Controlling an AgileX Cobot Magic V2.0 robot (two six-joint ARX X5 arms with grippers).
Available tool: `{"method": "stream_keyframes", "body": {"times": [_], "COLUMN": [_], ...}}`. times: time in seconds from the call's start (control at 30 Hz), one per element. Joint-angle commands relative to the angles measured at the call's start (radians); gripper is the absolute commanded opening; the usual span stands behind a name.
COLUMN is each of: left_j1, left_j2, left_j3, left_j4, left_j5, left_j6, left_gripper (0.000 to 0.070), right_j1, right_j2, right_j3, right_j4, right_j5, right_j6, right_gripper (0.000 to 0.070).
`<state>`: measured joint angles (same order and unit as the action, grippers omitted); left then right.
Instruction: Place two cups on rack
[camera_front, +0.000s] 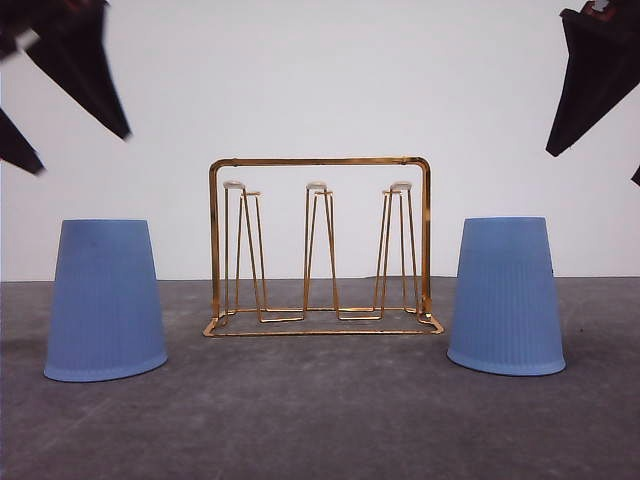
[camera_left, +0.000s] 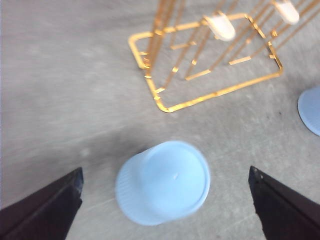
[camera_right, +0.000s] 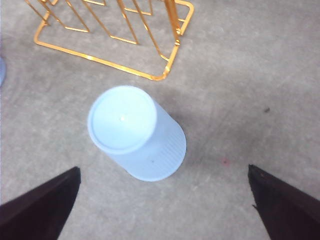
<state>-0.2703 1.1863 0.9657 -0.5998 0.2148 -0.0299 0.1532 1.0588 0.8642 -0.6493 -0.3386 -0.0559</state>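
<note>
On grey table (camera_front: 320, 420): ribbed tapered blue cups (camera_front: 105, 300) inverted, flanking gold wire rack (camera_front: 320, 245); both grippers (camera_left: 165, 200) spread.

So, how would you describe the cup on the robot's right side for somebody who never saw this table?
Find the gold wire rack in the middle of the grey table. A light blue ribbed cup stands upside down on its right side. Its twin stands on the left side.

Glossy gold wire metal rack (camera_front: 320, 245); flanking it, two matt, finely ribbed light blue plastic cups (camera_front: 105, 298) (camera_front: 506, 295); matt, mottled grey tabletop (camera_front: 320, 420).
</note>
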Motion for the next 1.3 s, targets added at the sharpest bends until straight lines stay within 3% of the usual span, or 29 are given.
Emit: {"method": "stream_keyframes", "body": {"times": [0.0,0.4,0.6,0.77,1.17,1.27], "left_j1": [-0.012,-0.065,-0.09,-0.118,-0.17,-0.183], "left_j2": [0.044,0.291,0.311,0.31,0.31,0.31], "left_j3": [0.019,0.019,0.021,0.054,0.51,0.595], "left_j4": [0.017,0.092,0.092,0.072,-0.188,-0.198], "left_j5": [-0.018,-0.031,-0.031,-0.03,-0.032,-0.038], "left_j6": [-0.012,-0.017,-0.042,-0.042,-0.005,0.002], "left_gripper": [0.0643,0.0631,0.0378,0.0348,0.0351,0.0351], "right_j1": [0.005,0.005,0.005,0.005,0.005,0.005], "right_j2": [0.006,0.006,0.006,0.006,0.006,0.006], "right_j3": [0.017,0.017,0.017,0.017,0.017,0.017], "right_j4": [0.011,0.013,0.013,0.013,0.014,0.014], "right_j5": [-0.002,-0.002,-0.002,-0.002,-0.002,-0.002], "right_j6": [-0.003,-0.003,-0.003,-0.003,-0.004,-0.004], "right_gripper": [0.07,0.07,0.07,0.07,0.07,0.07]}}
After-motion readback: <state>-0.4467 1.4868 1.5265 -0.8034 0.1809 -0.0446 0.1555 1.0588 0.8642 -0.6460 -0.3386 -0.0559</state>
